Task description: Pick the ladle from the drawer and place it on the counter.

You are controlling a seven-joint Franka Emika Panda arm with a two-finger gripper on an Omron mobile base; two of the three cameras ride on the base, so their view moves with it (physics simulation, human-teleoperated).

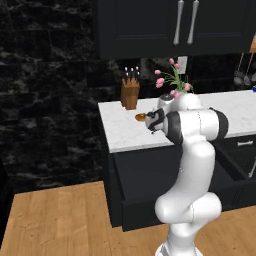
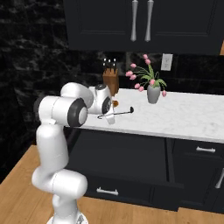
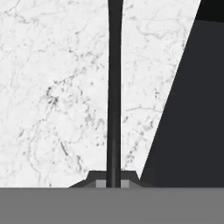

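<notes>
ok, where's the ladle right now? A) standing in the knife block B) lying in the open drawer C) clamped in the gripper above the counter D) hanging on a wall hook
C: the gripper is shut on the ladle, whose thin dark handle runs out from between the fingertips over the white marble counter, while the drawer stands pulled out below.

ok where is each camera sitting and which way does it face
Left base view: behind the arm on its left, facing the counter, knife block and open drawer.
Right base view: behind on the right, facing the same counter; the gripper holds the ladle over it.
Hand view: on the hand, looking down the ladle's handle at the marble; fingertips at the bottom.
Both base views share the knife block and flowers.
</notes>
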